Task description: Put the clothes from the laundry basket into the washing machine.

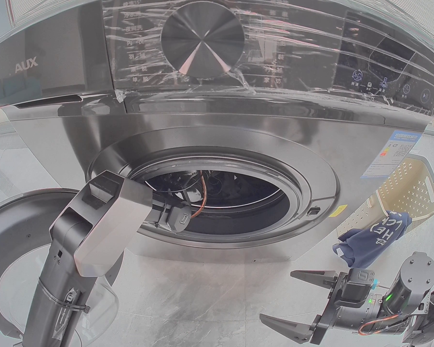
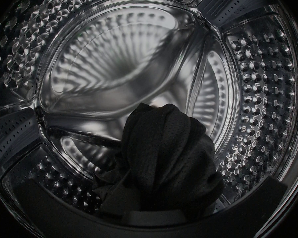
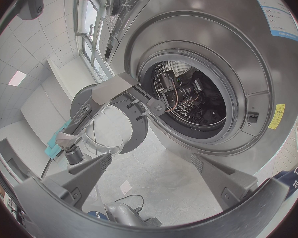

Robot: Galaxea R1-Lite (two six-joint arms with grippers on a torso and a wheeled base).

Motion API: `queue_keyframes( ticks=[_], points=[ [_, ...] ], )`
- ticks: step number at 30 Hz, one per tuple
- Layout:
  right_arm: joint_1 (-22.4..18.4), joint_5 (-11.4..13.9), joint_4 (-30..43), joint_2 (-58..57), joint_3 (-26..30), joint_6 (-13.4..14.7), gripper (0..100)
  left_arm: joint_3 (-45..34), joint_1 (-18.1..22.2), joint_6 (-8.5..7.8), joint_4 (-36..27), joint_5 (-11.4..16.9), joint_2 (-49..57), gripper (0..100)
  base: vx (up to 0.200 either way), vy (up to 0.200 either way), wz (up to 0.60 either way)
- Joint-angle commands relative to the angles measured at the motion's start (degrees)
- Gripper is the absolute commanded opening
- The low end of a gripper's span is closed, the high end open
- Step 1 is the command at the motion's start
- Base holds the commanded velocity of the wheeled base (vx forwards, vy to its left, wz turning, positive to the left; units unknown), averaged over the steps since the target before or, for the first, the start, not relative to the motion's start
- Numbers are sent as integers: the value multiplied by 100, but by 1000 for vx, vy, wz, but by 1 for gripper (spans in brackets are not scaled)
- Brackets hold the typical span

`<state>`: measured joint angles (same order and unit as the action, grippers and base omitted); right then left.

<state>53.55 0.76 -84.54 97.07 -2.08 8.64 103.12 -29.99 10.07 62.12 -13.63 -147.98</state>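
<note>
Draping the rim of the cream perforated laundry basket (image 1: 416, 187), the soft, light navy T-shirt (image 1: 369, 241) wants pinching at a bunched fold. The right gripper (image 1: 277, 295) gapes wide, empty. The left gripper (image 3: 193, 90) is inside the steel drum (image 2: 261, 66) with a black garment (image 2: 169, 156); I cannot tell its grip.

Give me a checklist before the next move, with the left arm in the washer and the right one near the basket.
1. Washer door swung open: ok.
2. Left arm reaches through the opening into the drum: ok.
3. Black garment inside drum: ok.
4. Black garment let go: cannot tell.
5. Right gripper open, empty: ok.
6. Laundry basket emptied: not ok, navy shirt hangs over its rim.
</note>
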Motion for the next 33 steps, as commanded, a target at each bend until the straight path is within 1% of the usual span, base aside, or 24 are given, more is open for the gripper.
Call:
queue_keyframes(
  ticks=[1,5,6,10,11,12,13,14,16,17,21,23,28,30,33],
  points=[
    [-3,4,-1,5,6,6,100,165,11,39,-51,-17,-205,0,0,0,0],
    [-3,4,-1,5,-2,6,100,112,2,65,-139,-17,-196,0,0,0,0],
    [-3,4,-1,5,-2,6,100,121,-7,83,-148,-17,-196,100,0,0,0],
    [-12,-5,-54,-4,-20,6,100,94,-51,171,-192,-17,-187,100,0,0,0],
    [-12,-5,-71,-4,-20,-3,100,24,-60,250,-253,-26,-170,100,0,0,0],
    [-12,-5,-71,-13,-20,-3,100,-73,-60,259,-288,-26,-143,100,0,0,0],
    [-12,-5,-71,-13,-20,-3,100,-117,-60,259,-297,-26,-134,100,0,0,0],
    [-29,-5,-71,-13,-20,-3,100,-512,-77,259,-394,-61,68,100,0,0,0],
    [-56,4,-80,-22,-20,-3,100,-811,-86,259,-438,-78,252,100,0,0,0],
    [-64,4,-80,-39,-29,-3,100,-1084,-121,250,-464,-78,393,100,0,0,0],
    [-64,4,-80,-39,-55,-12,100,-1470,-130,232,-491,-70,648,100,0,0,0],
    [-56,4,-80,-39,-73,-12,100,-1760,-200,215,-455,-70,867,100,0,0,0],
    [-64,4,-80,-48,-82,-12,100,-2507,-526,215,-455,106,1316,100,0,0,0],
    [-56,4,-80,-119,-82,-12,100,-2824,-754,276,-438,291,1483,100,0,0,0],
    [-64,4,-80,-136,-90,-12,100,-2920,-860,329,-403,335,1544,100,0,0,0]
  ],
)
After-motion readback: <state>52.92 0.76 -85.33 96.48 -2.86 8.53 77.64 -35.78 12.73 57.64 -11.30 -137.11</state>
